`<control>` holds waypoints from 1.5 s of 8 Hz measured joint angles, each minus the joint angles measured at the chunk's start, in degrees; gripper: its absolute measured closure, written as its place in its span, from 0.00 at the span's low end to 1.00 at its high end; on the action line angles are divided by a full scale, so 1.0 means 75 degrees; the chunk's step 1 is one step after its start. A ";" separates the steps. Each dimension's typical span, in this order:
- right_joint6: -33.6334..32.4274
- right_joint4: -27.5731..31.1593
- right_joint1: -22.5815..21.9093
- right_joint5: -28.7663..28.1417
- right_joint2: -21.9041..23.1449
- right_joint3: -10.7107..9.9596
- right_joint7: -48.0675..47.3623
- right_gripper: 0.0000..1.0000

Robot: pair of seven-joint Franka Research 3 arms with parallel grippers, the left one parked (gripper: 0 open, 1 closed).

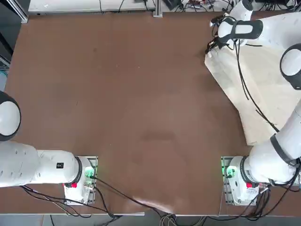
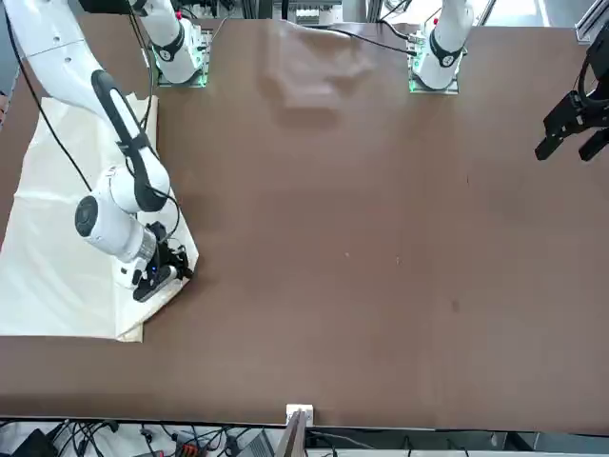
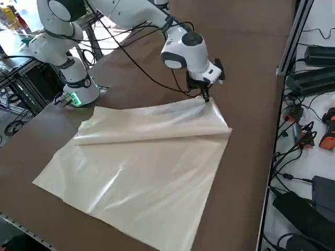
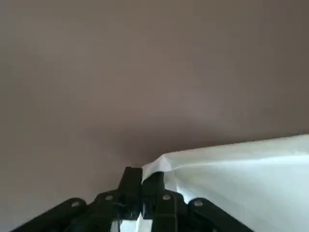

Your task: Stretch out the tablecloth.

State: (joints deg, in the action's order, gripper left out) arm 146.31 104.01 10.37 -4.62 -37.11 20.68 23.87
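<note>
Your right gripper [image 4: 141,186] is pinched all the way shut on a corner of the tablecloth [image 4: 241,169]; in the wrist view you can see the white edge poking up between the two black fingers [image 4: 130,181]. From overhead that puts the gripper [image 1: 210,51] at about 1 o'clock on the table [image 1: 117,94], right at the cloth's far inner corner.

What you can't really see: the arm and its cables cover part of the cloth [image 1: 263,89] from above, and its right side runs out of that picture.

The cloth [image 3: 141,167] itself is cream, shiny and thin, lying at about 3 o'clock, with one band folded over on itself just behind the held corner and soft creases across the rest. From the front view, it [image 2: 57,248] sits by the table's edge.
</note>
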 joint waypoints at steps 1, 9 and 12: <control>0.0000 -0.0176 -0.0138 -0.0002 -0.0132 0.0000 -0.0301 0.98; -0.0006 -0.1424 -0.0806 -0.0002 -0.0923 -0.0008 -0.2307 0.98; -0.0011 -0.1932 -0.1004 -0.0054 -0.1244 -0.0014 -0.2920 0.98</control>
State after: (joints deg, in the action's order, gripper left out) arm 146.23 89.52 2.84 -5.03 -46.44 20.57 1.98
